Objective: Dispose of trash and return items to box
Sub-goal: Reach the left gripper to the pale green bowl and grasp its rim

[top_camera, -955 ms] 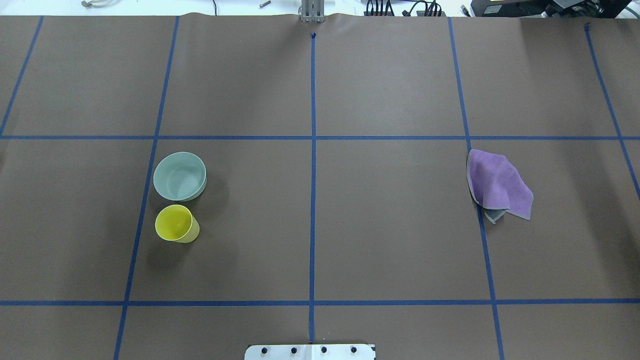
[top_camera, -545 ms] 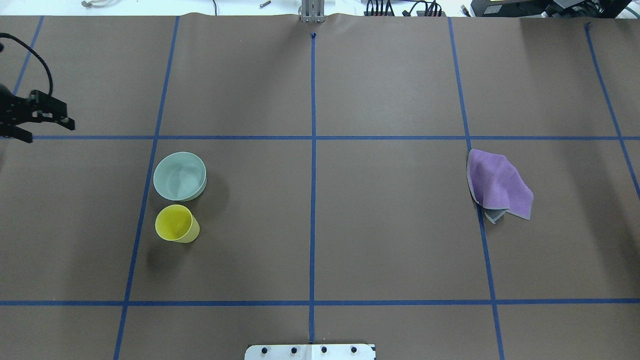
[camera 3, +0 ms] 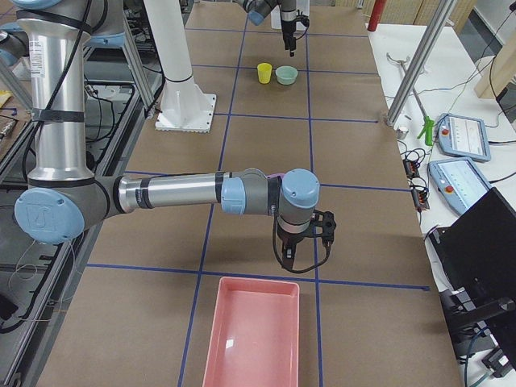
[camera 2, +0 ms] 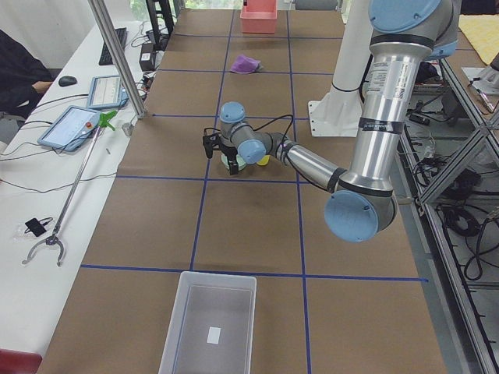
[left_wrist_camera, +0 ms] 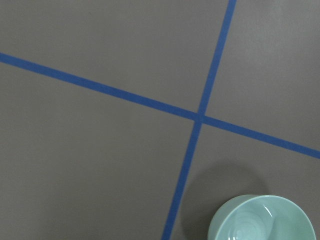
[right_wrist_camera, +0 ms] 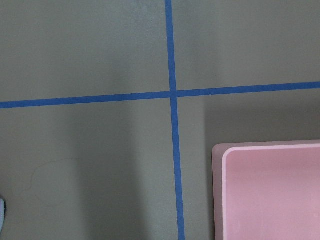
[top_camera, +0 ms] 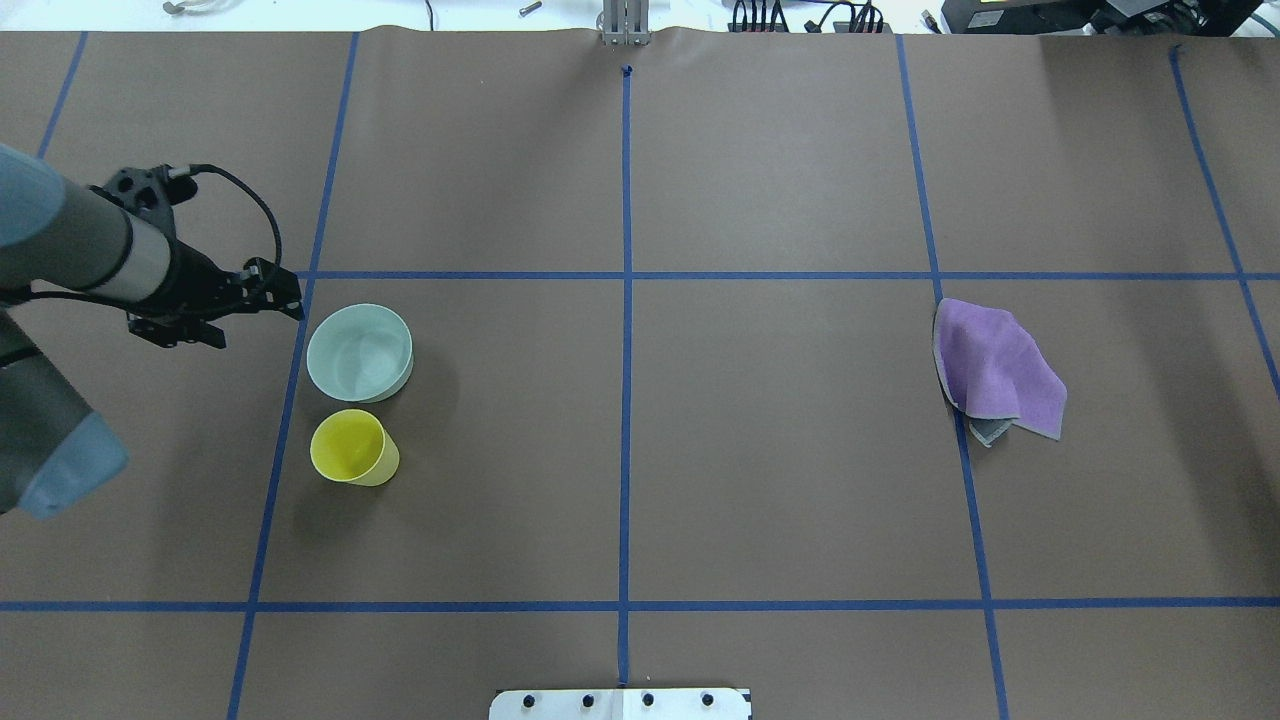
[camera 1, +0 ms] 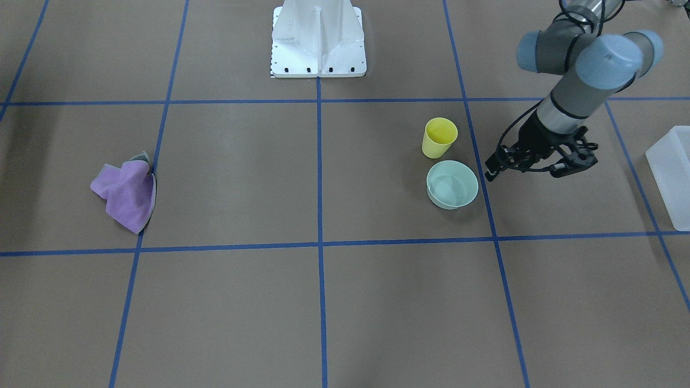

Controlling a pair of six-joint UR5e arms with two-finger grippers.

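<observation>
A pale mint-green bowl (top_camera: 360, 352) stands on the left half of the table, and a yellow cup (top_camera: 350, 447) stands upright just nearer the robot base. My left gripper (top_camera: 245, 320) hovers just left of the bowl (camera 1: 452, 184), open and holding nothing; one fingertip is close to the bowl's rim. The left wrist view shows only part of the bowl (left_wrist_camera: 262, 220). The purple cloth (top_camera: 995, 365) lies crumpled on the right half. The frosted box (camera 1: 671, 172) sits at the table's left end. My right gripper (camera 3: 310, 234) hangs near a pink bin; it is open.
The pink bin (camera 3: 254, 330) sits at the table's right end, partly in the right wrist view (right_wrist_camera: 270, 190). The white robot base (camera 1: 318, 40) stands at the near middle edge. Blue tape lines cross the brown table. Tablets and a person's arm are beside the far edge.
My left arm has come in from the left edge and moved right and nearer, up to the bowl. Its gripper stays open. Bowl, cup and cloth have not moved.
</observation>
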